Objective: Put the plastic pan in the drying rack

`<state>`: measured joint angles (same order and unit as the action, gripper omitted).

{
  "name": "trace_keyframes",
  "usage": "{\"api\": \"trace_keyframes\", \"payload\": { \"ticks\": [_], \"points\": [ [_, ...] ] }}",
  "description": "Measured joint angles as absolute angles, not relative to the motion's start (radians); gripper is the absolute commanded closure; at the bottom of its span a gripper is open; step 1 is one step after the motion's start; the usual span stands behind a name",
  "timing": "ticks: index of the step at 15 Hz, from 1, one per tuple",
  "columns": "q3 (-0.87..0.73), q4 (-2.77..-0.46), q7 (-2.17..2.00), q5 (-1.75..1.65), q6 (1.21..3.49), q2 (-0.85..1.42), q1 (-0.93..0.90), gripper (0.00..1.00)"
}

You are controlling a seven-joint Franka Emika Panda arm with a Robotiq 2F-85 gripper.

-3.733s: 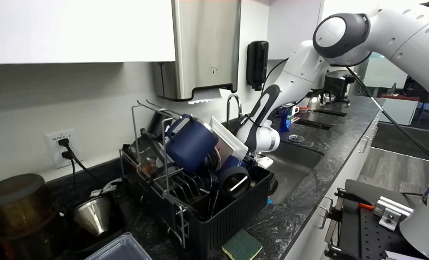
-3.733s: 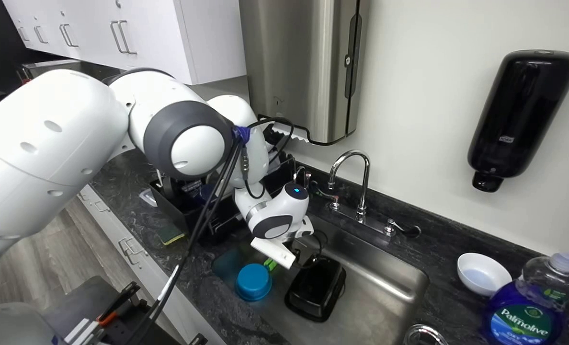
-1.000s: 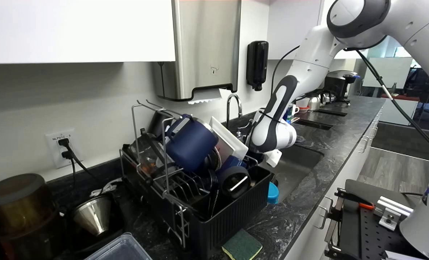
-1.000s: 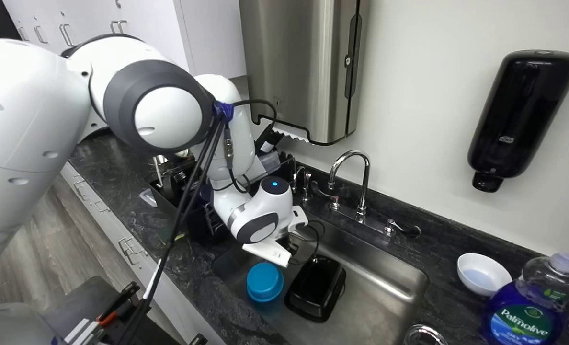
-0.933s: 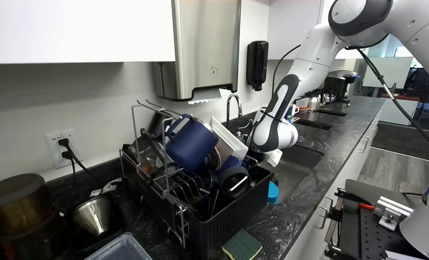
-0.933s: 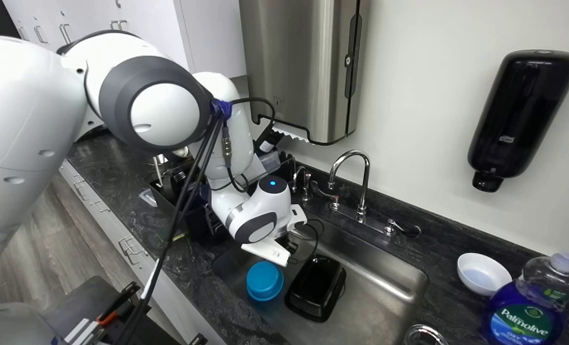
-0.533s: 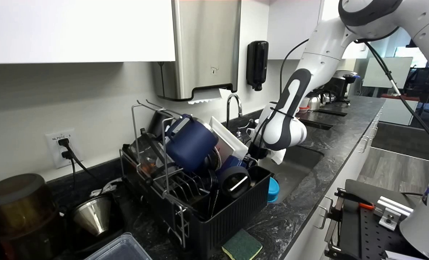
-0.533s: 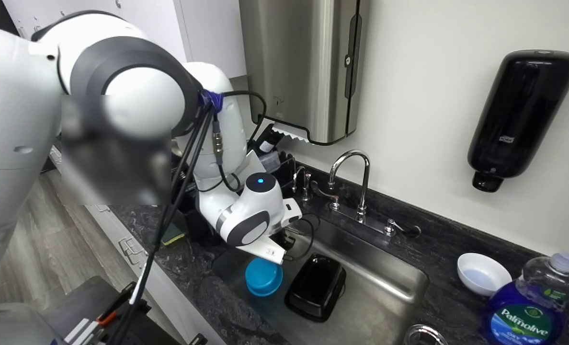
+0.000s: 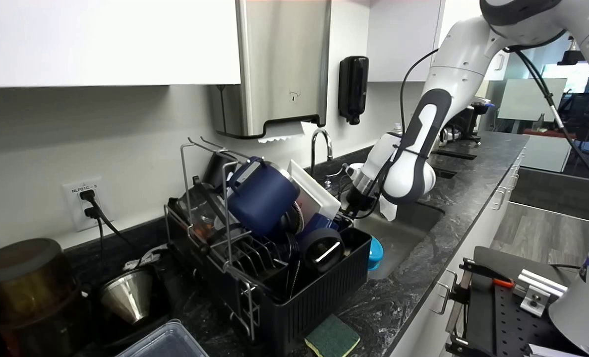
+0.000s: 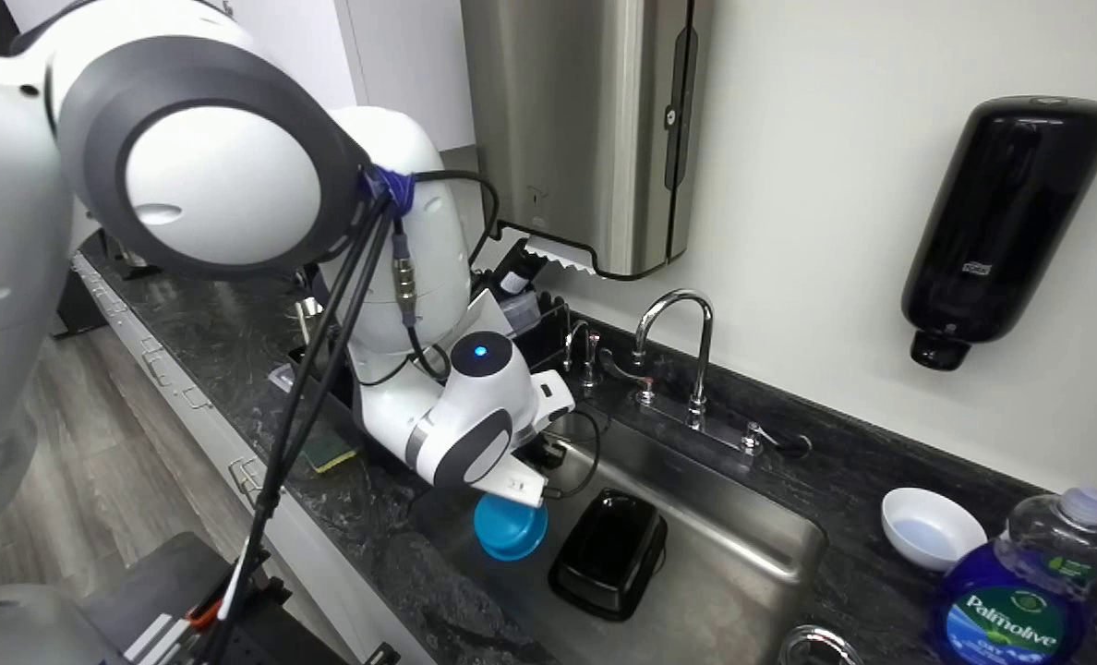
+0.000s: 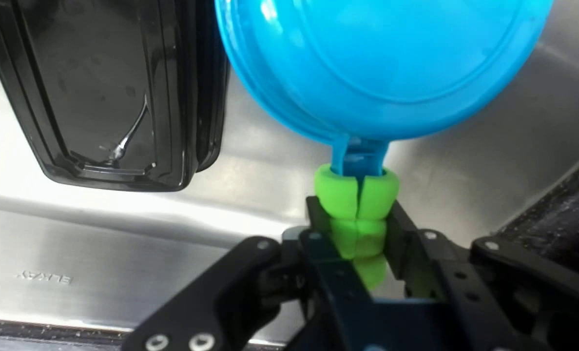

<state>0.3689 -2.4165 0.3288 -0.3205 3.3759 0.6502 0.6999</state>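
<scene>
The plastic pan point(image 11: 392, 58) is bright cyan with a cyan handle point(image 11: 357, 195). My gripper point(image 11: 356, 207) is shut on that handle, one green fingertip on each side. Both exterior views show the pan's cyan body, low in the sink point(image 10: 724, 582) and partly covered by the wrist point(image 10: 484, 406) in an exterior view. Whether it touches the sink floor I cannot tell. The black drying rack point(image 9: 319, 295) stands on the counter beside the sink, well filled; a navy pot point(image 9: 264, 198) and a white square dish point(image 9: 314, 193) lean in it.
A black container point(image 10: 608, 554) lies in the sink close beside the pan. Behind the sink rises a faucet point(image 10: 701, 342). A white bowl point(image 10: 932, 526) and a soap bottle point(image 10: 1010, 591) stand on the counter. A sponge point(image 9: 332, 337) lies in front of the rack.
Since the earliest frames the pan has been raised by its handle. Over the last second the wrist has tilted and the arm has drawn back; the pan has barely moved.
</scene>
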Motion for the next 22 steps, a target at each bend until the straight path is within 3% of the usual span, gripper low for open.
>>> {"api": "trace_keyframes", "payload": {
  "ticks": [7,13,22],
  "points": [
    [0.457,-2.440,0.279,-0.473,3.408,0.605,0.828,0.92],
    [0.684,-2.465,0.279,-0.694,3.366,0.607,1.108,0.92],
    [1.034,-2.515,0.364,-0.861,3.132,0.702,1.533,0.92]
  ]
}}
